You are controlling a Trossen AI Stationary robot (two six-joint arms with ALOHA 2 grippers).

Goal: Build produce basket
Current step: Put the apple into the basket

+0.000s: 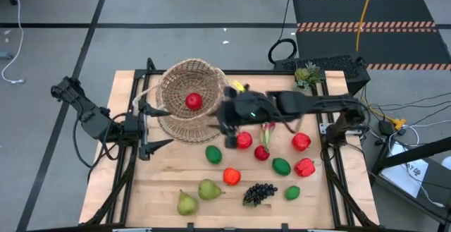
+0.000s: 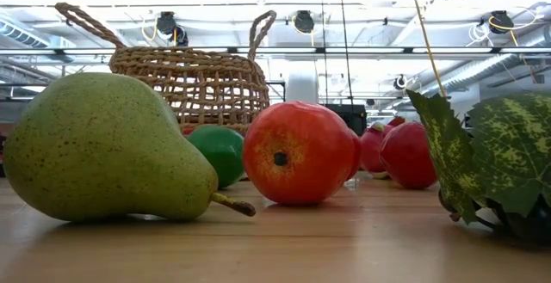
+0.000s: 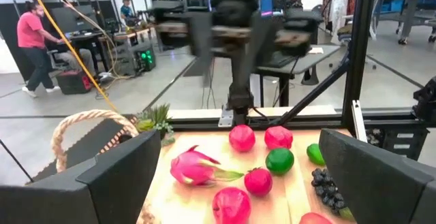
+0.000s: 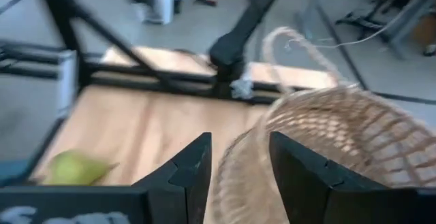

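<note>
The basket (image 1: pixel 189 98) lies just ahead of the right gripper (image 1: pixel 227 123); in the right wrist view its woven rim (image 4: pixel 327 149) fills the space past the two dark fingers (image 4: pixel 187 173), which stand apart with nothing between them. The right arm reaches in from the table's right edge, stretched nearly flat across the board, its gripper beside the basket's near-right wall. A red apple (image 1: pixel 244 140) sits just beside these fingers on the side away from the basket.

The left gripper (image 1: pixel 151 127) waits at the table's left side, its fingers spread wide and empty, their tips close to the basket's left wall. In the left wrist view the basket's loop handle (image 3: pixel 85 132) shows beside one finger (image 3: pixel 119 176), and the loose produce lies well ahead of the open fingers: a pink dragon fruit (image 3: pixel 194 167), red fruits (image 3: pixel 242 137) and a green lime (image 3: pixel 279 160).

The basket holds one red fruit (image 1: pixel 193 101) on its bottom.

The rest of the produce is spread on the table (image 1: pixel 162 190), out beyond the right fingers: another lime (image 1: pixel 213 154), a red-orange tomato (image 1: pixel 232 176), two pears (image 1: pixel 209 189), a dark grape bunch (image 1: pixel 259 192) and a red pepper (image 1: pixel 304 167). A small green potted plant (image 1: pixel 307 75) stands at the far right corner, well apart from both grippers.
</note>
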